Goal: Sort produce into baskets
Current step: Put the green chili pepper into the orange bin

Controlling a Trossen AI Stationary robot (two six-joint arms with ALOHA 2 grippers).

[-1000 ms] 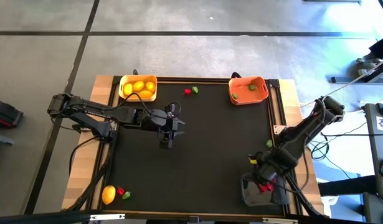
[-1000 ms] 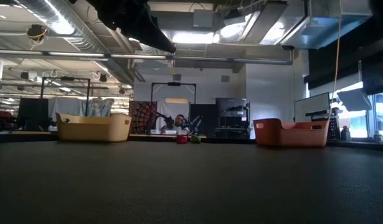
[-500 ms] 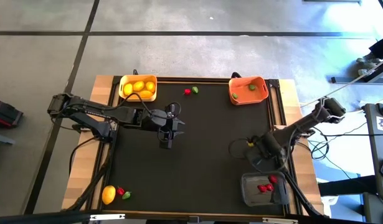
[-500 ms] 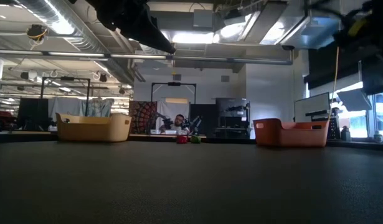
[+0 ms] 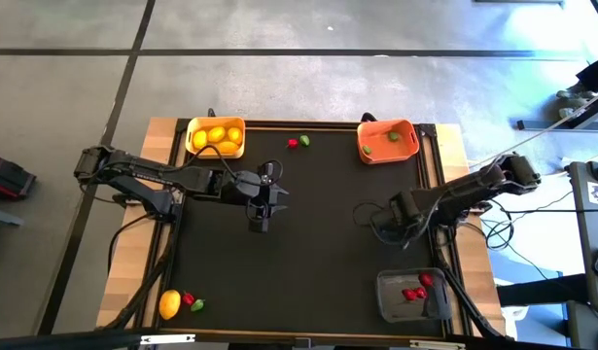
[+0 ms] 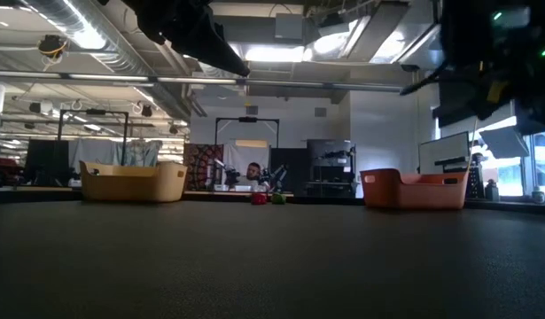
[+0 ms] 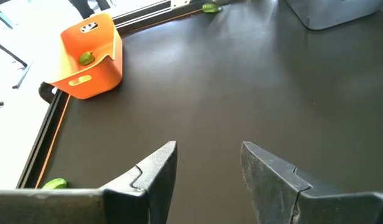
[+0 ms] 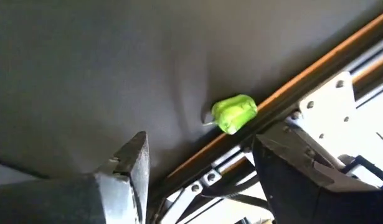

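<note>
- Three baskets sit on the black mat [image 5: 308,262]: a yellow one [image 5: 216,137] at the far left corner, an orange one [image 5: 388,141] at the far right corner, and a dark grey one [image 5: 412,295] at the near right corner.
- Left arm reaches in over the mat's left-centre; the left gripper [image 5: 261,212] hangs there with its fingers apart and nothing between them, as its wrist view [image 7: 207,177] shows.
- Right arm stretches in from the right edge; the right gripper [image 5: 374,222] is over the mat between the orange and grey baskets, fingers spread and empty, with a green piece [image 8: 233,113] ahead of them beside the mat's edge rail.
- Yellow basket is filled with yellow lemon-like ovals [image 5: 217,136].
- One lemon [image 5: 169,304] lies at the near left corner, with a red piece [image 5: 189,299] and a green piece [image 5: 197,305] just beside it.
- Grey basket holds small red pieces [image 5: 412,291].
- Orange basket holds green pieces [image 5: 394,137].
- Another red [image 5: 293,143] and green [image 5: 303,141] pair lies side by side at the far edge, between the yellow and orange baskets.
</note>
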